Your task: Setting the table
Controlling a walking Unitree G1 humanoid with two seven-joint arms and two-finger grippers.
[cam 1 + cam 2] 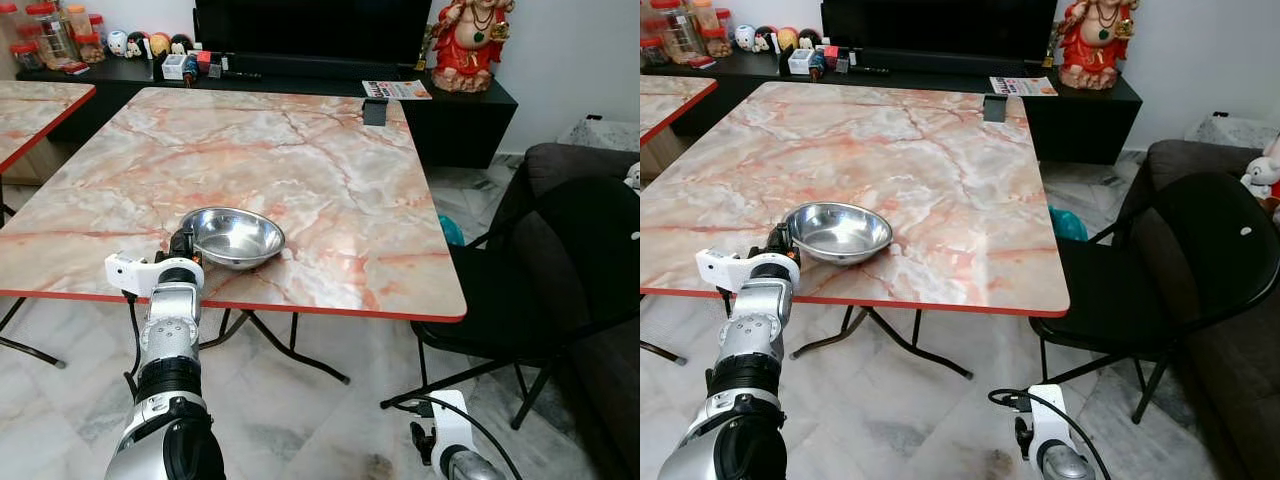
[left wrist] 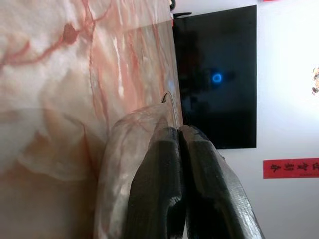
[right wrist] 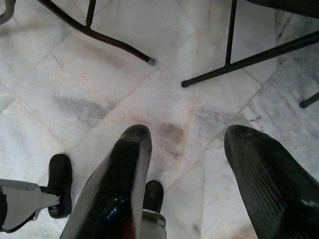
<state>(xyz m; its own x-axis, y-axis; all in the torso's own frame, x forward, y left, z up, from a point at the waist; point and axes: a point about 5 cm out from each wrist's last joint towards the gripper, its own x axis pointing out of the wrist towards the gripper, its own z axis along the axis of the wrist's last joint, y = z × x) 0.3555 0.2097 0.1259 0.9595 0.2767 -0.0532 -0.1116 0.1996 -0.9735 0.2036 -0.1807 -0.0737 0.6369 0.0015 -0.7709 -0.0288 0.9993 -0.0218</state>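
A shiny steel bowl (image 1: 235,236) is held above the pink marble table (image 1: 300,140), close to its red front edge. My left gripper (image 1: 183,243) reaches up from below the edge to the bowl's left rim. In the left wrist view its two black fingers (image 2: 159,164) are pressed together with the thin rim of the bowl (image 2: 124,149) pinched between them. My right arm (image 1: 450,440) hangs low beside me. Its gripper (image 3: 187,137) is open over the marble floor, with nothing between the fingers.
A black folding chair (image 1: 540,270) stands at the table's right side, with a dark sofa (image 1: 590,170) behind it. A second marble table (image 1: 30,105) sits at the left. A small black object (image 1: 374,110) lies at the table's far edge. Behind it is a black cabinet with a red figurine (image 1: 470,40).
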